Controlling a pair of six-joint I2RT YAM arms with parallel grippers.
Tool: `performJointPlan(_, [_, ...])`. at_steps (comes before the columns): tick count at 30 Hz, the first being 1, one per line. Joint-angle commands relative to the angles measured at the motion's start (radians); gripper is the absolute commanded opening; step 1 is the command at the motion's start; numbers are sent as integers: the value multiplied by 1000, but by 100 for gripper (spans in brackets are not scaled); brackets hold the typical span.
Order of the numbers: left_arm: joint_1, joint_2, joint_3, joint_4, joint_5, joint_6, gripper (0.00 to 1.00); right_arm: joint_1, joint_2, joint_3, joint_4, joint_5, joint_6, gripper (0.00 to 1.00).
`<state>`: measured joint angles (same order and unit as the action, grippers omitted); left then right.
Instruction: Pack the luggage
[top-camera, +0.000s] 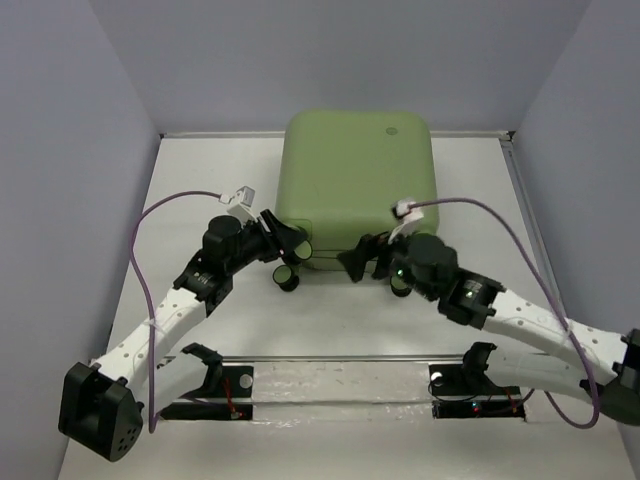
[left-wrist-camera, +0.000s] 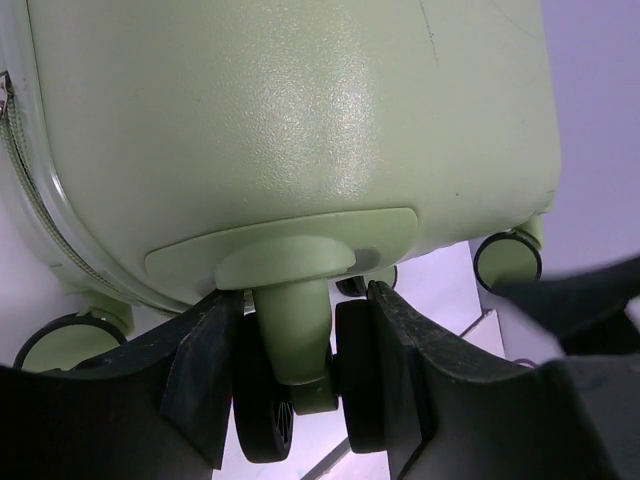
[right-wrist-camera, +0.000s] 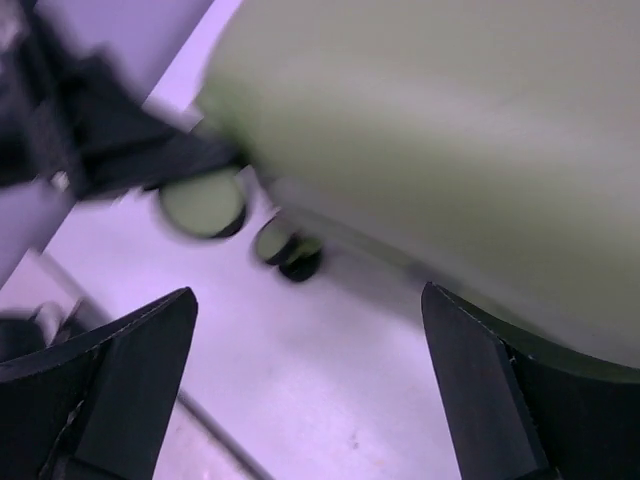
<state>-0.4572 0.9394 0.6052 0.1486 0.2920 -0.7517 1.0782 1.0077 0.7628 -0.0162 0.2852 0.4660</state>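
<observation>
Luggage (top-camera: 360, 185) lies flat and shut at the far middle of the desk (top-camera: 250, 330), lid up, wheel end facing near toward both arms. From above it looks almost square, so the long axis is hard to call; probably near-far.

Left gripper (left-wrist-camera: 290, 340) is at the near-left corner, fingers (left-wrist-camera: 200, 370) narrowed around the near-left wheel (left-wrist-camera: 262, 420), one on each side of the twin caster, apparently touching. So the luggage sits just far of those fingers.

Right gripper (right-wrist-camera: 308, 292) hangs off the near edge, right of centre. Its fingers (right-wrist-camera: 140, 350) are wide with nothing between them, and the shell is up and to the far right. That view is blurred.

The left arm is the one in contact; the right is near but apart.

Judgement: any coming shift or tip turns on that wheel grip, which could slip.

The desk is plain white, with grey walls (top-camera: 330, 60) on three sides.
</observation>
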Motion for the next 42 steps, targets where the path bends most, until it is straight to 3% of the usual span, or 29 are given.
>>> performJointPlan(1, [-14, -65, -8, 212, 93, 28, 6, -343, -113, 88, -175, 20, -69, 100])
performJointPlan(2, [-14, -65, -13, 213, 98, 29, 6, -444, -98, 114, -182, 5, -73, 100])
performJointPlan(8, [-21, -68, -31, 217, 107, 45, 6, -668, 25, 165, -177, -26, -73, 100])
performJointPlan(10, [-34, -68, -39, 217, 108, 54, 6, -746, 93, 182, -162, -122, -60, 100])
performJointPlan(12, [-50, -65, -45, 218, 111, 63, 6, -758, 140, 193, -145, -173, -61, 100])
performJointPlan(19, [-127, -40, -59, 244, 111, 60, 6, -773, 366, 289, 4, -593, -41, 100])
performJointPlan(25, [-240, -7, -61, 287, 75, 29, 6, -773, 623, 524, 75, -897, 11, 96])
performJointPlan(30, [-311, 39, -44, 348, 55, -1, 6, -773, 750, 706, 52, -971, 40, 97])
performJointPlan(36, [-344, 168, 31, 459, 99, -29, 6, -753, 800, 992, -195, -888, -73, 100])
performJointPlan(40, [-344, 193, 59, 496, 70, -49, 6, -753, 648, 914, -167, -821, -119, 100])
performJointPlan(42, [-344, 197, 61, 522, 43, -70, 6, -753, 533, 790, -82, -836, -104, 100])
